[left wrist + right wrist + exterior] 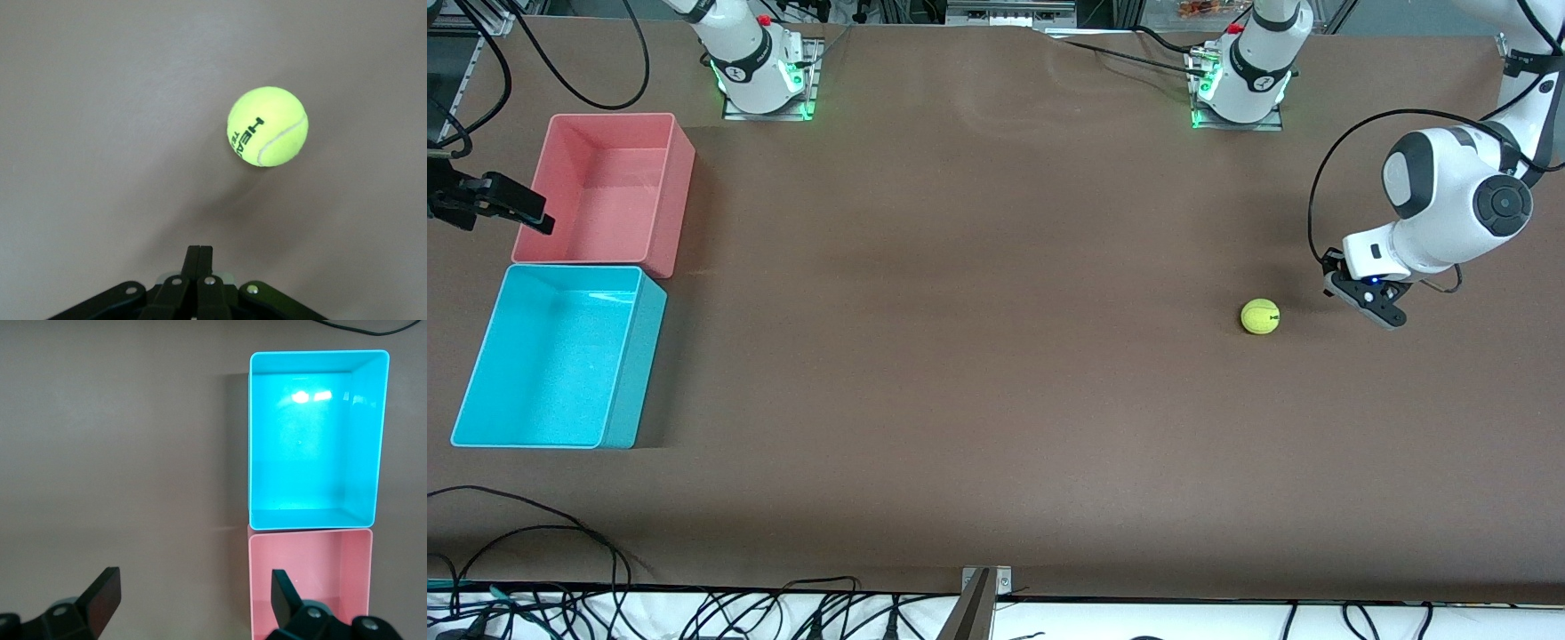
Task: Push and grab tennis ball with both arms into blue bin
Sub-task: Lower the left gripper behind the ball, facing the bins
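Note:
The tennis ball (pixel 1260 316), yellow-green with black print, rests on the brown table toward the left arm's end. My left gripper (pixel 1383 311) is shut with nothing in it, low beside the ball and a short gap from it. In the left wrist view its closed fingertips (pixel 199 253) point toward the ball (pixel 267 127). The blue bin (pixel 636 364) stands at the right arm's end and holds nothing. My right gripper (pixel 538 218) hangs open by the pink bin's outer edge. In the right wrist view the right gripper (pixel 193 597) holds nothing, with the blue bin (pixel 317 440) ahead.
A pink bin (pixel 680 196) touches the blue bin, farther from the front camera; it also shows in the right wrist view as the pink bin (pixel 307 580). A wide stretch of bare brown table (pixel 960 311) lies between ball and bins. Black cables (pixel 694 613) run along the near edge.

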Robot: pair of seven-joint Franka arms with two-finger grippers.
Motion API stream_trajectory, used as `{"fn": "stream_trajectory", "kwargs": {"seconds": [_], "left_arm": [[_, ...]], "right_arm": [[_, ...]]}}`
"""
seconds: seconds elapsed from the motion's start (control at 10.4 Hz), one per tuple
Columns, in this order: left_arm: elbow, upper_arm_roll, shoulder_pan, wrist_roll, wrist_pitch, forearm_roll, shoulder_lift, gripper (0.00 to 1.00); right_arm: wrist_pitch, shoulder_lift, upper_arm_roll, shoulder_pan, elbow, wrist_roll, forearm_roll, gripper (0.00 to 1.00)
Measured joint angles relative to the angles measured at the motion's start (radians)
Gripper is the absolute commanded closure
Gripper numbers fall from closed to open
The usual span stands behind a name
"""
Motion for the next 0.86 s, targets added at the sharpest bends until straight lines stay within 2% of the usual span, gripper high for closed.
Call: {"fn": "stream_trajectory", "kwargs": {"seconds": [0.19, 0.86], "left_arm": [[0.000, 0.000, 0.000, 0.214, 0.034, 0.000, 0.018, 1.00], [0.000, 0.000, 0.000, 0.760, 0.119, -0.001, 0.099, 1.00]], "right_arm": [[0.000, -0.001, -0.001, 0.000, 0.001, 0.000, 0.000, 0.00], [0.001, -0.003, -0.001, 0.000, 0.001, 0.000, 0.000, 0.00]]}}
